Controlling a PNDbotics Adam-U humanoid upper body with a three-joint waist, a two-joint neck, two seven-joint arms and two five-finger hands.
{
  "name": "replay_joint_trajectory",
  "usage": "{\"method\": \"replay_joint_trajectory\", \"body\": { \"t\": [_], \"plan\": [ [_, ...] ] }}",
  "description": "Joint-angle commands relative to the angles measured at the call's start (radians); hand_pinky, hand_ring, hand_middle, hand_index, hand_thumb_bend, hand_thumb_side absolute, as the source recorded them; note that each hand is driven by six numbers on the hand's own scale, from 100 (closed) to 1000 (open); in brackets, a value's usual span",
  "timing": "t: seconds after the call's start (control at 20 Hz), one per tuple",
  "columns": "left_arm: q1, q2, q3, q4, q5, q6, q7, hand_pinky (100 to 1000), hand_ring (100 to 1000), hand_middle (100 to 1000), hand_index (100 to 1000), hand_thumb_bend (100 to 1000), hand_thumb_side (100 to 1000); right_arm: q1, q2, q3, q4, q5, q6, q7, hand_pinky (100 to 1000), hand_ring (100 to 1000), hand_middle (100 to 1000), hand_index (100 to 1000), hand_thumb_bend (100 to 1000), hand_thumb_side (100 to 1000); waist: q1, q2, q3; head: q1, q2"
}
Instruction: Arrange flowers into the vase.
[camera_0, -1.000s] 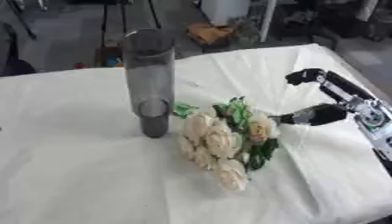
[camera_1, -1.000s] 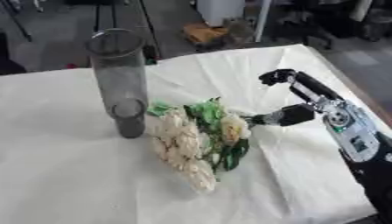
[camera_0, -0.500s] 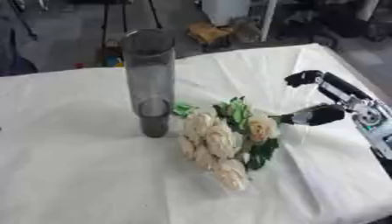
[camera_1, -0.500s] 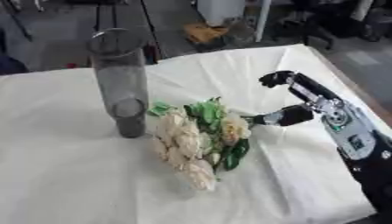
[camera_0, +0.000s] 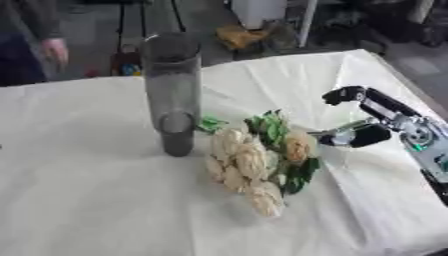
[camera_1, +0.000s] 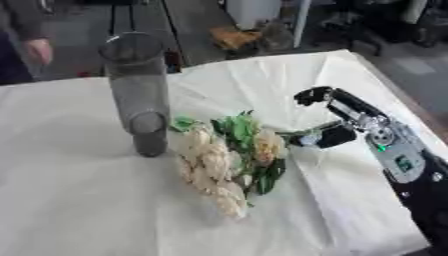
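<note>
A tall grey see-through vase (camera_0: 172, 90) stands upright on the white tablecloth (camera_0: 87, 200), left of centre. Right beside its foot lies a bunch of cream roses with green leaves (camera_0: 254, 160), heads pointing toward the near edge. My right hand (camera_0: 389, 120) comes in from the right and hovers at the bunch's right side. It is open, with the fingers (camera_0: 346, 95) arched above and the thumb (camera_0: 354, 136) low, close to the outermost rose. I cannot tell whether the thumb touches the bunch. My left hand shows in neither view.
The cloth is creased, with folds around my right hand and its right edge (camera_1: 394, 95) dropping off close behind my arm. Beyond the far table edge are floor clutter and furniture (camera_0: 236, 35).
</note>
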Motion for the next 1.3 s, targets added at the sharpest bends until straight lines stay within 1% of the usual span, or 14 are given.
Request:
{"method": "replay_joint_trajectory", "body": {
  "t": [0.05, 0.3, 0.65, 1.3],
  "plan": [
    [-0.009, 0.023, 0.005, -0.013, -0.002, -0.002, -0.003, 791, 1000, 894, 876, 801, 1000, -0.008, -0.032, -0.003, -0.007, 0.01, -0.002, 0.008, 888, 801, 752, 870, 613, 275, 0.001, -0.014, -0.001, -0.003, 0.007],
    [-0.009, 0.023, 0.004, -0.013, -0.002, -0.002, -0.004, 791, 1000, 894, 876, 800, 1000, -0.012, -0.028, 0.004, -0.003, 0.015, -0.002, 0.015, 888, 800, 752, 869, 568, 255, 0.002, -0.014, -0.001, -0.005, 0.007],
    [-0.01, 0.022, 0.004, -0.013, -0.001, -0.001, -0.005, 791, 1000, 895, 876, 799, 1000, -0.024, -0.017, 0.017, 0.019, 0.032, -0.005, 0.025, 887, 800, 752, 869, 537, 242, 0.005, -0.013, 0.001, -0.007, 0.008],
    [-0.009, 0.022, 0.004, -0.013, -0.001, -0.001, -0.006, 791, 1000, 896, 876, 798, 1000, -0.032, -0.006, 0.032, 0.067, 0.064, -0.017, 0.035, 888, 803, 756, 869, 514, 240, 0.006, -0.012, 0.005, -0.01, 0.01]
  ]
}}
